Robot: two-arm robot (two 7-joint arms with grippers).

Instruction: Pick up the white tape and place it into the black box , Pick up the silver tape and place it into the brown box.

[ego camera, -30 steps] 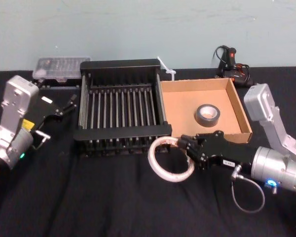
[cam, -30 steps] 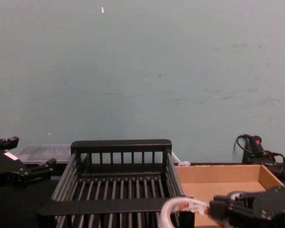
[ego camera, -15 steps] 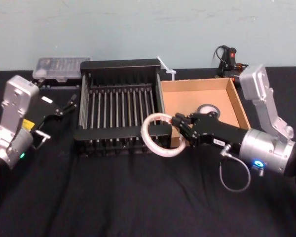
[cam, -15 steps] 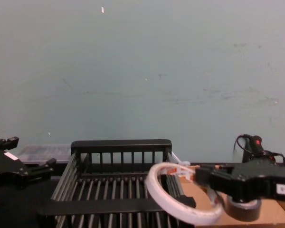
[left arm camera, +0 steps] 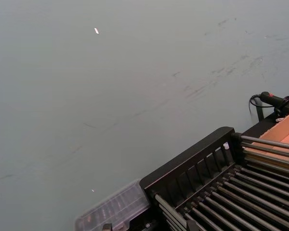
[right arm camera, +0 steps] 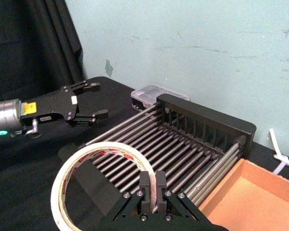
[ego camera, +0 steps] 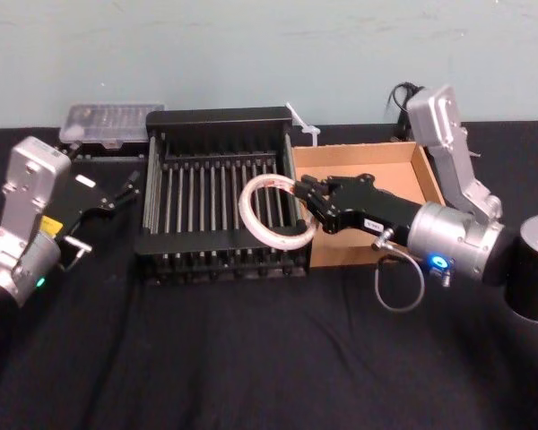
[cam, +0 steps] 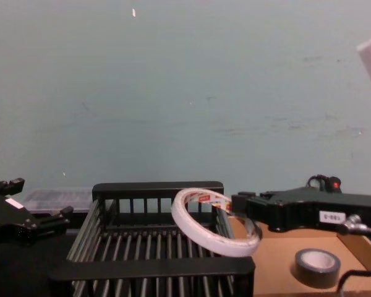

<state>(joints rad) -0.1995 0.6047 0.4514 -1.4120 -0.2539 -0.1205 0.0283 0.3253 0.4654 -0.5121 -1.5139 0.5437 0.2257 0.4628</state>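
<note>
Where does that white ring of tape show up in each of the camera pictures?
Head view: white tape, over the black box's right part.
Chest view: centre, above the bars.
Right wrist view: pinched in the right gripper.
Left wrist view: not there.
Shared landmark: the black box.

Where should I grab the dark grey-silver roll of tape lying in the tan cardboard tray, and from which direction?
Come straight down from above and pinch one wall of the ring, one finger in the pale core, one outside. The dark grey-silver roll of tape lies flat on the floor of the tan cardboard tray, hole facing up, away from the walls, so its rim is open to a top approach, I'd judge.
</note>
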